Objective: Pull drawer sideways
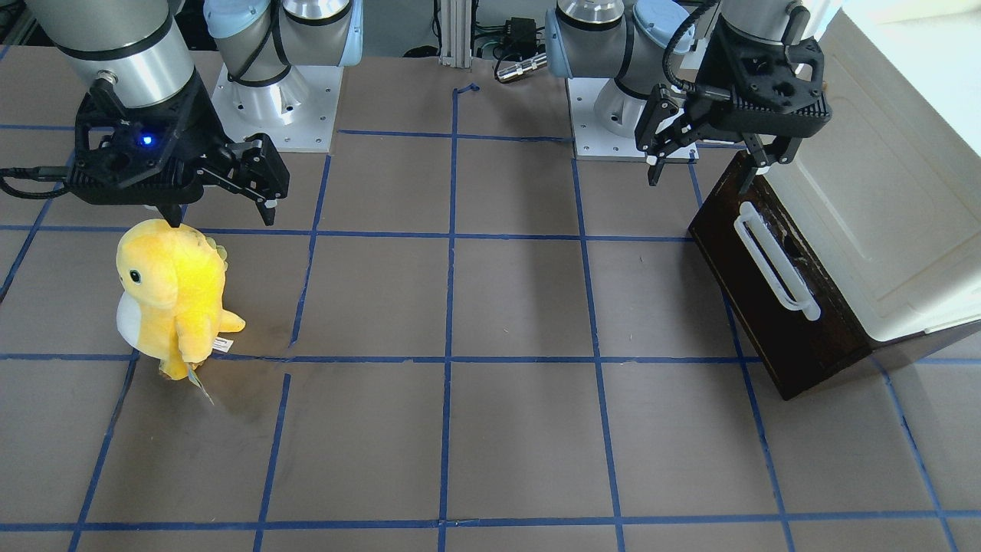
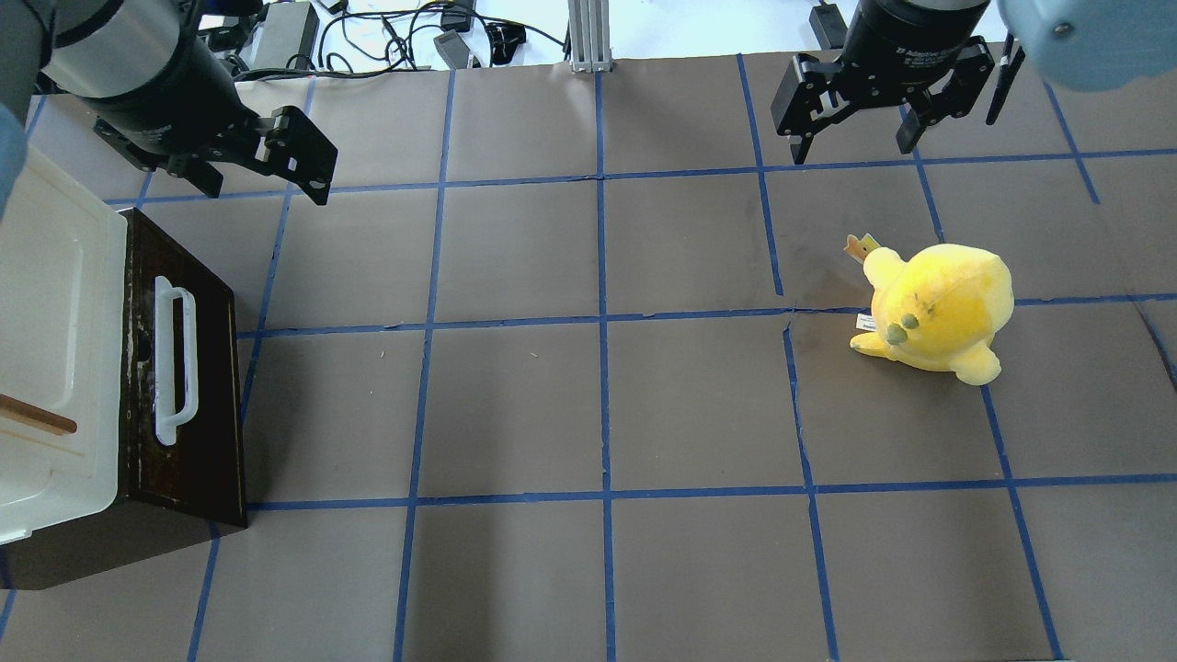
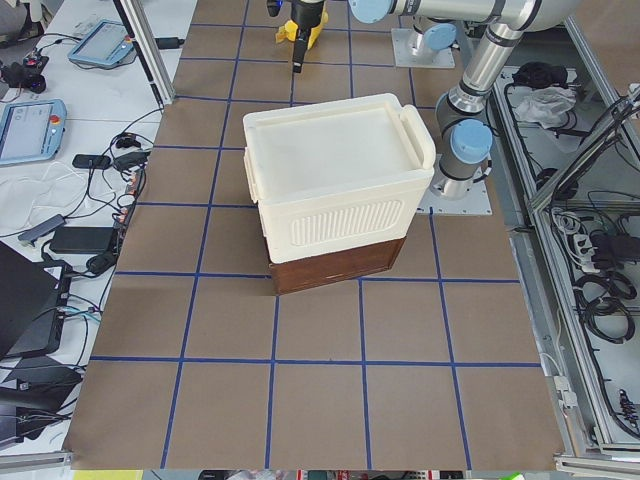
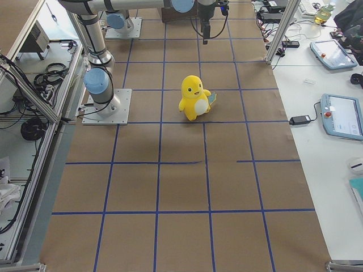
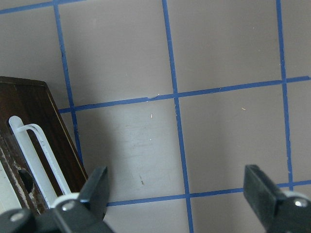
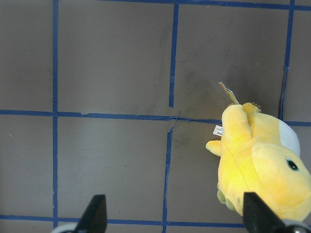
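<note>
The drawer (image 1: 774,330) has a dark brown front and a long white bar handle (image 1: 774,264); it sits under the cream cabinet body (image 1: 881,199) at the table's left end. No inner sides show. In the overhead view the drawer (image 2: 216,386) is at the left edge. My left gripper (image 1: 699,176) is open and empty, hovering above the table by the middle of the drawer's front, apart from the handle. The left wrist view shows the open left gripper (image 5: 176,187) with the handle (image 5: 43,150) at lower left. My right gripper (image 1: 222,218) is open and empty, far away.
A yellow plush toy (image 1: 172,295) stands below my right gripper; it also shows in the right wrist view (image 6: 257,165). The cabinet body (image 2: 46,349) carries a small brown handle (image 2: 37,416). Brown paper with blue tape lines covers the table (image 2: 598,414).
</note>
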### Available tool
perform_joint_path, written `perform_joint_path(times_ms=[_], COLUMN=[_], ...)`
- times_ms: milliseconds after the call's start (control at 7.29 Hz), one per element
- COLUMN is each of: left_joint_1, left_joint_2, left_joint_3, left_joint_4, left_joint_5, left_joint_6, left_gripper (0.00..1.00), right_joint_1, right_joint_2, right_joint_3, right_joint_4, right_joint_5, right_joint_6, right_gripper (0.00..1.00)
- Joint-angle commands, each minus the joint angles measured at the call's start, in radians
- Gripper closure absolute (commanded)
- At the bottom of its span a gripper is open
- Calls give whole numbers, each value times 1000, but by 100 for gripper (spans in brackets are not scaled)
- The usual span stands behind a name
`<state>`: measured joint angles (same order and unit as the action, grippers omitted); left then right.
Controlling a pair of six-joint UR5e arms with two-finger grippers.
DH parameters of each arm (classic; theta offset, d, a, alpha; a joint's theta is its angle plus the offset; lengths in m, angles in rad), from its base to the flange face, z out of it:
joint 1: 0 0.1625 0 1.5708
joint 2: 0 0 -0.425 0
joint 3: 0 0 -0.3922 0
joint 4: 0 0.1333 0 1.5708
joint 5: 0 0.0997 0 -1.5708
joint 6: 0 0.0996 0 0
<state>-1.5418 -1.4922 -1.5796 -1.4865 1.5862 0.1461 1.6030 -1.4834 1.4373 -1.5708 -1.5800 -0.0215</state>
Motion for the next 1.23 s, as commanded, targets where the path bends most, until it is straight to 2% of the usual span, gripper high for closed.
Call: perform_joint_path(times_ms=[0,823,1097], left_joint_1=[0,-3,-1], left_joint_2=[-3,3,-34], left_joint_3=[0,0,0], left_joint_4=[0,-26,-11], left_joint_5=[0,11,43], left_joint_6=[-2,-52,-77], left_gripper=[0,0,0], right_joint_1=[0,0,0], right_joint_2=[0,0,0], right_joint_3=[0,0,0], right_joint_4=[0,0,0], right_joint_5=[0,0,0], right_joint_6=[0,0,0], right_gripper=[0,0,0])
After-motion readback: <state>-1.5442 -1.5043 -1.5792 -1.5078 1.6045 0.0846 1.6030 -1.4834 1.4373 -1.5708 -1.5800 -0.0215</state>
